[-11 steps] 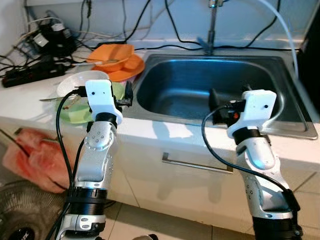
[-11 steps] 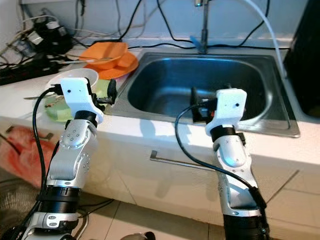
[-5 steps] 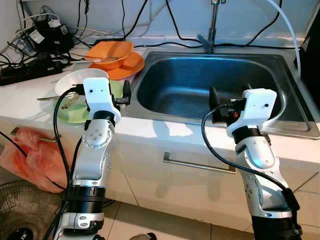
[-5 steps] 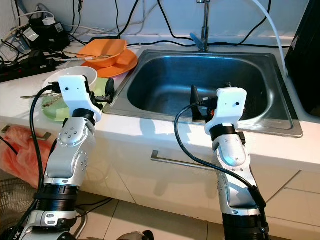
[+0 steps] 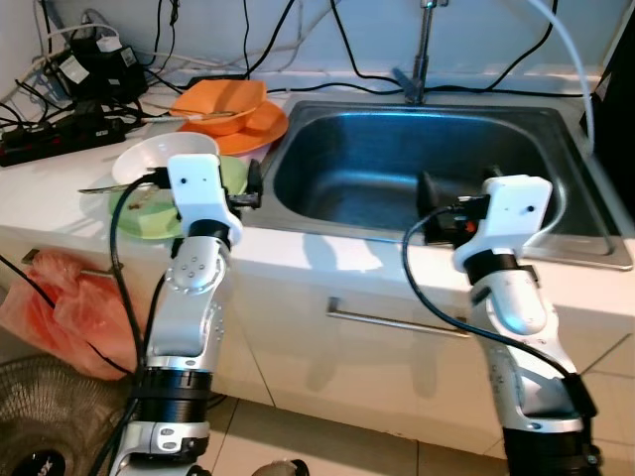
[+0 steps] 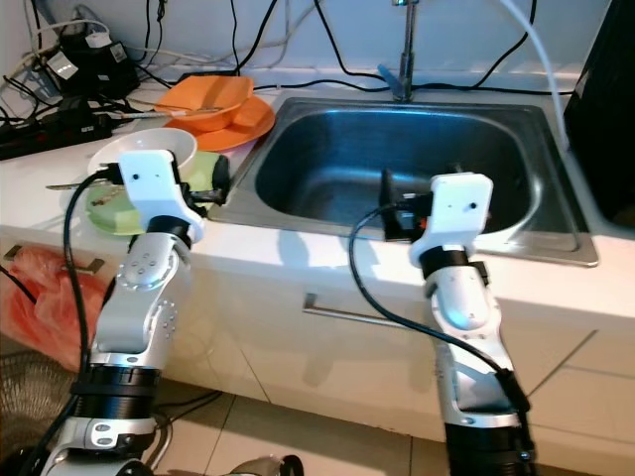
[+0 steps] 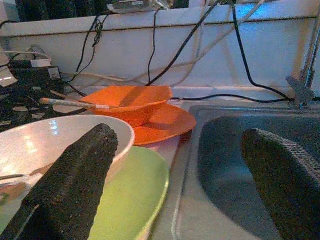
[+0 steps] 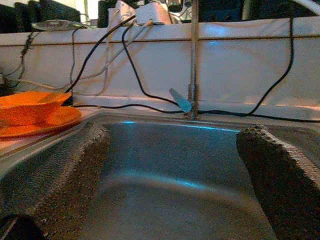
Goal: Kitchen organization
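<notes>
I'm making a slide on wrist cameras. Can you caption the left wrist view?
Open left claw faces a white bowl on a green plate, orange dishes behind, sink alongside.

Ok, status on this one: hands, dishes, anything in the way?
Left hand open, facing white bowl on green plate. Right hand open over sink. Orange dishes untouched. Nothing blocking.

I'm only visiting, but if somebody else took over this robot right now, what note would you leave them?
Left gripper: open, empty, at the counter edge facing the dishes.
Right gripper: open, empty, at the sink's front rim, facing the tap.
Dishes left of the sink: white bowl on green plate; orange bowl on orange plate.
Done: nothing visibly moved.
Left: all the dishes.
</notes>
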{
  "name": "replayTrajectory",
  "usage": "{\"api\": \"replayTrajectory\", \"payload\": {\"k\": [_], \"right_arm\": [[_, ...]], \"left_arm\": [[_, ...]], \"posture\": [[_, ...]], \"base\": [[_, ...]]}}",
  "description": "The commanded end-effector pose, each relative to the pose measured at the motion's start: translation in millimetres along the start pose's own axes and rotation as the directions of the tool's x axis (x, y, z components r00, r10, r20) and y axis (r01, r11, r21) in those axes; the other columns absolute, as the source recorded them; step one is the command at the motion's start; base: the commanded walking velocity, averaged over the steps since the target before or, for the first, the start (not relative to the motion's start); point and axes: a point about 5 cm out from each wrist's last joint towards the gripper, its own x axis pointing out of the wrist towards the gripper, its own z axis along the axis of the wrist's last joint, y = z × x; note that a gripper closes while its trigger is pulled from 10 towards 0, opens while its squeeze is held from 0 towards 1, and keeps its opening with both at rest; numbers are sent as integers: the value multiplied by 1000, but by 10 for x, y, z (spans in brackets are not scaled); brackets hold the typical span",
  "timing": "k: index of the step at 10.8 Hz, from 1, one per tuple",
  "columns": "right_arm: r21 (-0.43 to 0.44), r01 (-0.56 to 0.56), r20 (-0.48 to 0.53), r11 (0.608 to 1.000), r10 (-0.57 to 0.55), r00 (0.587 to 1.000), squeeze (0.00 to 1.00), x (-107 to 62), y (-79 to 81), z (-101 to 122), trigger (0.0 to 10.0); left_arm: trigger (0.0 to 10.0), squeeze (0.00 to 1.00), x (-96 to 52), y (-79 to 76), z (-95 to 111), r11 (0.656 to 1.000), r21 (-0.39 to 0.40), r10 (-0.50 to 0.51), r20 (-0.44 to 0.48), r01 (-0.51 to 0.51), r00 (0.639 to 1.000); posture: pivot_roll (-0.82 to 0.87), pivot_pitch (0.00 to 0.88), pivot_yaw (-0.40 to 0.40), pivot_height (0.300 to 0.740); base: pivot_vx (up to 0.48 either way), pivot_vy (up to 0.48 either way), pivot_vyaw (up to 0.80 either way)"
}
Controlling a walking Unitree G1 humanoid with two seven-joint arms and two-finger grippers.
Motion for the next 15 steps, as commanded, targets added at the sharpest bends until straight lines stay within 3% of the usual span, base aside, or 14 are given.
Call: {"api": "replayTrajectory", "payload": {"k": [1,11,13,15], "right_arm": [[4,-10,17,1000,10,1000,0,13,41,38,10000],[-1,20,22,1000,-20,1000,0,23,28,32,10000],[-5,23,26,1000,-23,999,0,25,27,39,10000],[-7,18,32,1000,-18,999,0,28,29,51,10000]], "left_arm": [[10000,0,23,47,18,1000,6,11,-4,-11,1000],[10000,0,23,-69,75,999,12,-54,26,53,998],[10000,0,19,-56,147,997,10,-74,70,73,995],[10000,0,39,24,281,1000,13,-24,133,22,991]], "posture": [[2,10,101,740],[8,8,110,740],[8,8,112,740],[5,7,109,740]], "base": [[0,0,0],[0,48,0],[0,0,0],[0,0,0]]}}
